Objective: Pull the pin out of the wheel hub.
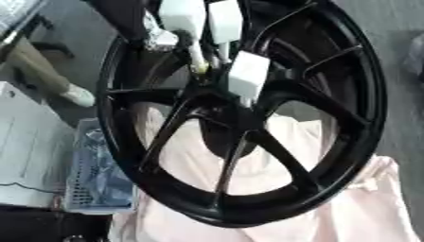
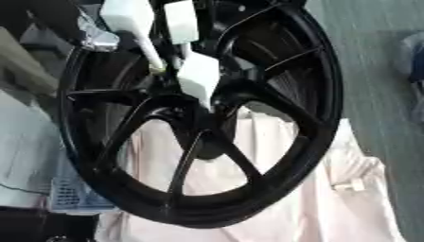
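Observation:
A large black spoked wheel (image 1: 348, 142) stands tilted and fills both views, with its hub (image 1: 217, 124) near the middle. My left hand (image 1: 184, 16) reaches in from the upper left, and three white blocks on stems stand just above the hub. A thin pale pin (image 2: 149, 54) with a yellowish end slants down from the leftmost block toward the hub. The pin's lower end shows just above the hub. My right hand shows in neither view.
A pale pink cloth (image 1: 331, 212) lies under and behind the wheel. A blue mesh basket (image 1: 95, 179) and a white box (image 1: 29, 142) stand at the left. Grey floor (image 1: 397, 28) runs along the right.

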